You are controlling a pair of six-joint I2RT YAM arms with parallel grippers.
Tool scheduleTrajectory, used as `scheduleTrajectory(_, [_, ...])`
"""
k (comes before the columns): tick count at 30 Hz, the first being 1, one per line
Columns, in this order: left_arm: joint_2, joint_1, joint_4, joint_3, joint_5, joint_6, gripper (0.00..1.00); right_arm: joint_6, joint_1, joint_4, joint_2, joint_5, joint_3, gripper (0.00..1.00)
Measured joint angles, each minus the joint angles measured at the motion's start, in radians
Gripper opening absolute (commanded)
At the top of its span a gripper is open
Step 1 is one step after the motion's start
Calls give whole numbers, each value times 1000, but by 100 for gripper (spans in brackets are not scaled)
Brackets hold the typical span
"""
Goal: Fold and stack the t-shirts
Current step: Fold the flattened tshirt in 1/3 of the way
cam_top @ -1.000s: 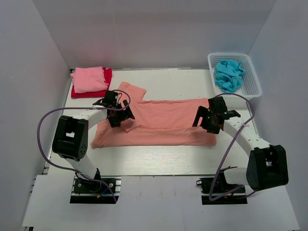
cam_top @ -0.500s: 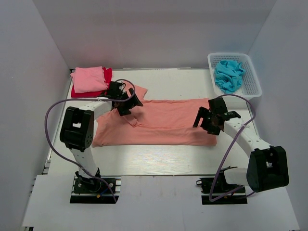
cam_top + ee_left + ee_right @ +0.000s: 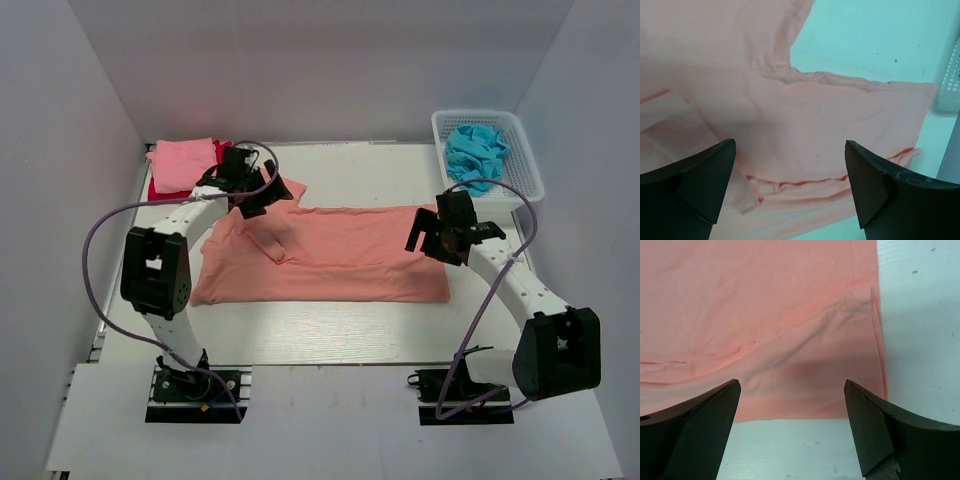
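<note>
A large salmon-orange t-shirt (image 3: pixel 330 255) lies partly folded lengthwise across the table's middle, with a sleeve flap (image 3: pixel 270 240) folded onto it. It also fills the left wrist view (image 3: pixel 790 100) and the right wrist view (image 3: pixel 765 315). My left gripper (image 3: pixel 255 190) is open and empty above the shirt's far left sleeve. My right gripper (image 3: pixel 447 237) is open and empty above the shirt's right edge. A folded light pink t-shirt (image 3: pixel 185 163) lies on a folded red t-shirt (image 3: pixel 157 190) at the back left. A crumpled turquoise-blue t-shirt (image 3: pixel 476 155) lies in the basket.
A white lattice basket (image 3: pixel 525 160) stands at the back right corner. White walls enclose the table on the left, back and right. Bare table (image 3: pixel 330 330) lies in front of the salmon shirt.
My left gripper has moved from the shirt's left middle toward the far sleeve, leaving a folded flap behind. My right gripper has risen slightly farther back over the right edge.
</note>
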Motion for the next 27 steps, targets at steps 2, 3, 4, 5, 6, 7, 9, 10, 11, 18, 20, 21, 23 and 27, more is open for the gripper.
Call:
scheduleTrajectory(2, [-45,0,-46,5,-14,19,100,-16,0,5,0,-2,5,90])
scheduleTrajectory(3, [-65,0,-66,4,-18,28,100,-21,0,2,0,-5,5,90])
scheduleTrajectory(4, [-83,-2,-82,-4,-21,34,100,-25,0,2,0,-9,3,90])
scheduleTrajectory(5, [-100,-5,-90,-25,-23,40,100,-29,0,2,0,-13,1,90])
scheduleTrajectory(6, [-114,-9,-98,-53,-26,44,100,-32,0,3,0,-17,-2,90])
scheduleTrajectory(7, [-125,-14,-117,-88,-27,49,100,-34,0,3,0,-22,-7,90])
scheduleTrajectory(9, [-127,-23,-140,-147,-26,52,100,-36,0,4,0,-32,-19,90])
scheduleTrajectory(10, [-123,-29,-152,-180,-26,51,100,-37,0,3,1,-39,-24,90])
scheduleTrajectory(11, [-120,-34,-164,-204,-25,51,100,-37,0,3,1,-44,-29,90])
scheduleTrajectory(18, [-75,-67,-167,-238,-14,32,100,-37,0,5,1,-67,-31,90])
scheduleTrajectory(20, [-69,-71,-140,-238,-3,21,100,-35,0,6,1,-68,-32,90])
scheduleTrajectory(21, [-63,-73,-119,-238,5,15,100,-34,0,9,1,-68,-34,90])
scheduleTrajectory(23, [-44,-79,-75,-238,14,-2,100,-32,0,17,1,-69,-38,90])
scheduleTrajectory(27, [2,-81,-32,-210,24,-31,100,-24,0,26,1,-75,-47,90])
